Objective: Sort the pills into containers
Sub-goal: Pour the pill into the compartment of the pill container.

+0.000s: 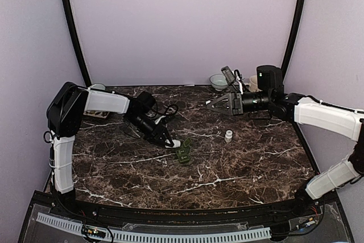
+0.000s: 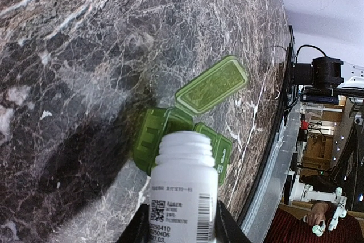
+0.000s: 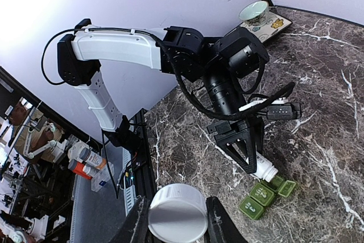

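Observation:
My left gripper [image 1: 170, 140] is shut on an uncapped white bottle [image 2: 185, 189], tilted with its open mouth just over the containers [image 2: 151, 140]. The containers are a small dark green box on the marble. One lid [image 2: 211, 86] is flipped open and the two other lids [image 3: 256, 200] are closed. My right gripper [image 1: 211, 105] hovers above the table's back right, shut on a white bottle cap [image 3: 176, 213]. No pills show; the bottle hides the open compartment.
A second small white bottle [image 1: 228, 136] stands upright to the right of the containers. A pale bowl [image 1: 218, 81] and a cup [image 1: 253, 82] sit at the back edge. A white object [image 1: 95, 115] lies at the left by my left arm.

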You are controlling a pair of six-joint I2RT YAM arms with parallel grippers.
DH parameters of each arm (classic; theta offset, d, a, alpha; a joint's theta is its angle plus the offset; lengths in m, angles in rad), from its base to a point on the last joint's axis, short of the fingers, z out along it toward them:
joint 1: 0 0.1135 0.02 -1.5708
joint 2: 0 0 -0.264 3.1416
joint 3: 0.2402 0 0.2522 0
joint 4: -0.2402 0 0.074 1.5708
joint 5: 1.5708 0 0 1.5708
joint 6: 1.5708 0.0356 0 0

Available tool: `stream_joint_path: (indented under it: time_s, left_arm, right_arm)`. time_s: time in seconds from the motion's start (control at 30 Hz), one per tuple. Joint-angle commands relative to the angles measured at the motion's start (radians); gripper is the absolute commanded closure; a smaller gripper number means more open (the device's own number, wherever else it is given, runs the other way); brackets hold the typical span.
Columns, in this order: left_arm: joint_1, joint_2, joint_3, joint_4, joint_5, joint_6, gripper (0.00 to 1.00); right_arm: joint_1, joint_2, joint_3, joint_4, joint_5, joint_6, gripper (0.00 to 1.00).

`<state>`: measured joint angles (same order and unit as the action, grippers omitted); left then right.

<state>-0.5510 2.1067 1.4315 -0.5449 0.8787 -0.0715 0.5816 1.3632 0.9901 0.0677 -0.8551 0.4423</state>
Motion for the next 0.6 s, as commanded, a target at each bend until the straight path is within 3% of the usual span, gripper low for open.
stream_joint_path:
  time_s: [0.0, 0.57]
  left_arm:
    - [-0.009, 0.008, 0.034, -0.051, -0.015, 0.027, 1.00]
    - [-0.021, 0.011, 0.056, -0.097, -0.069, 0.049, 1.00]
  right_arm:
    - [-0.008, -0.018, -0.009, 0.032, 0.004, -0.017, 0.79]
    - [-0.007, -0.021, -0.014, 0.030, 0.003, -0.020, 0.79]
